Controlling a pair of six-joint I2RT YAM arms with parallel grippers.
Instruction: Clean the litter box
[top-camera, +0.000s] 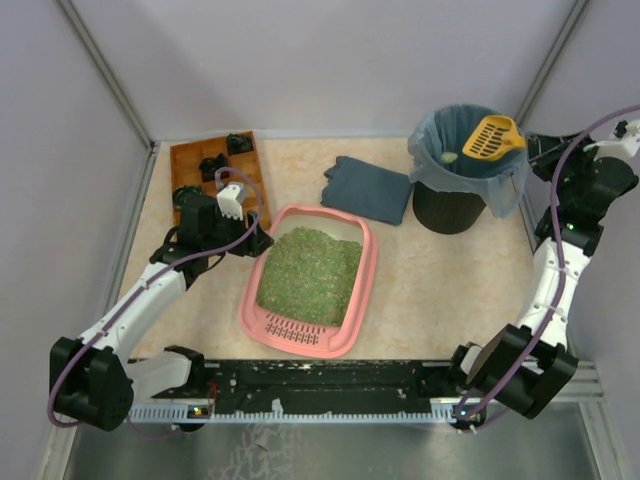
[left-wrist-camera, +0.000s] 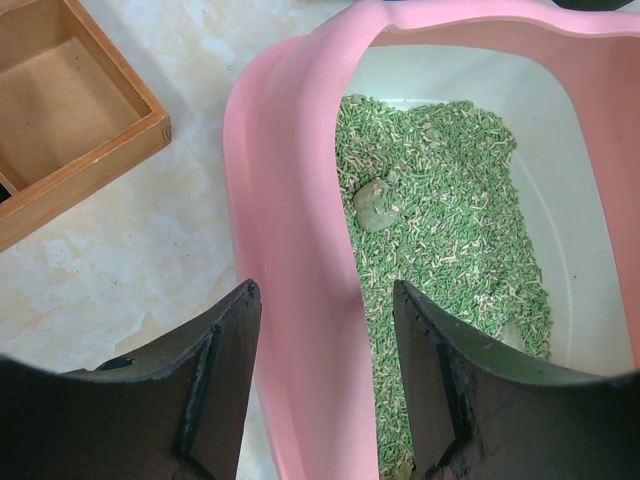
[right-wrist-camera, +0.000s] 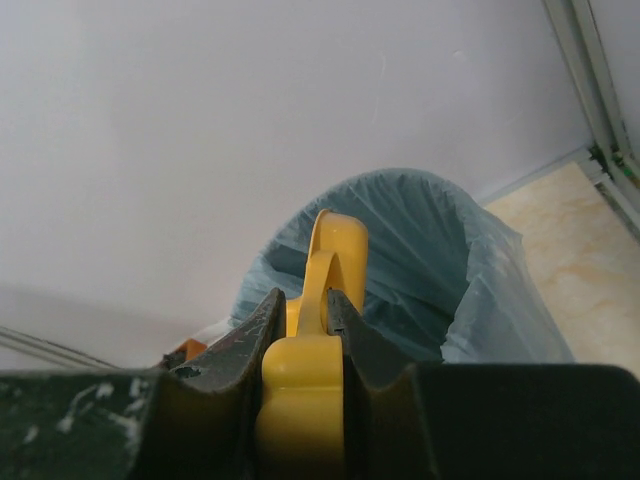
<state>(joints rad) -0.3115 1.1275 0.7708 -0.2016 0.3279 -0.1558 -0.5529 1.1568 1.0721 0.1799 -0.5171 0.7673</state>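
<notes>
Left wrist view shows you a grey clump (left-wrist-camera: 375, 205) in the green litter (left-wrist-camera: 450, 200) that top external cannot resolve. Your left gripper (left-wrist-camera: 322, 290) jaws, half spread, straddle the ten o'clock rim of the litter box (left-wrist-camera: 300, 200), which sits mid-table (top-camera: 430, 290). Your right gripper (right-wrist-camera: 303, 310) jaws clench the yellow scoop (right-wrist-camera: 330, 245) over the bagged bin (right-wrist-camera: 430, 270) at two o'clock.

The litter box (top-camera: 368, 270) is pink, its litter (top-camera: 310, 275) green, the scoop (top-camera: 492, 138) yellow.
</notes>
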